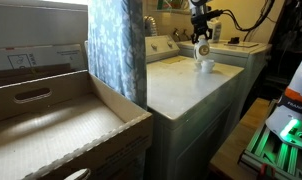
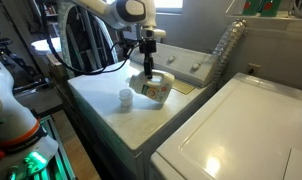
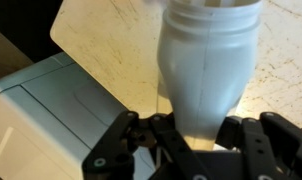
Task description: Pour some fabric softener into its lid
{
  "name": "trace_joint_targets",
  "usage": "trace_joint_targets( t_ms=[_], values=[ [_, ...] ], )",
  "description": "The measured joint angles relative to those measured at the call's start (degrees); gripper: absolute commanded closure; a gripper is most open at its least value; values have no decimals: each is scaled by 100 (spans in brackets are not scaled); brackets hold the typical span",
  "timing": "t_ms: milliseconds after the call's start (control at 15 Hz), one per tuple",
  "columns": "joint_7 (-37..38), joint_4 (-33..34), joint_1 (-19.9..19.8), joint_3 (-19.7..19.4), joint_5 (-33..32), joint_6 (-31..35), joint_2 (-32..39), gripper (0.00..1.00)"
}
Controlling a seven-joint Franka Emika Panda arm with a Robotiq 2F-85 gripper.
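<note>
My gripper [image 2: 146,68] is shut on the fabric softener, a small white bottle with a coloured label [image 2: 154,88], and holds it tilted just above the washer top. In the wrist view the bottle's white body [image 3: 206,55] fills the space between my fingers [image 3: 196,128]. The lid, a small white cup [image 2: 125,96], stands upright on the washer top beside the bottle, apart from it. The gripper [image 1: 201,33], the bottle [image 1: 202,49] and the lid [image 1: 206,66] also show in an exterior view at the far end of the washer.
The speckled washer top [image 2: 111,115] has a control panel [image 2: 196,68] at its back. A second white machine [image 2: 241,135] stands next to it, with a corrugated hose [image 2: 227,48] behind. A cardboard box [image 1: 51,130] and a blue curtain [image 1: 116,50] are near the camera.
</note>
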Motion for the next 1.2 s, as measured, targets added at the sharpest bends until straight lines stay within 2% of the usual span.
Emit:
trace_joint_targets(
  t_ms=[733, 1200],
  values=[
    [-417, -488, -134, -6, -89, 421, -397, 100],
    [-538, -694, -179, -2, -422, 463, -586, 100]
  ],
)
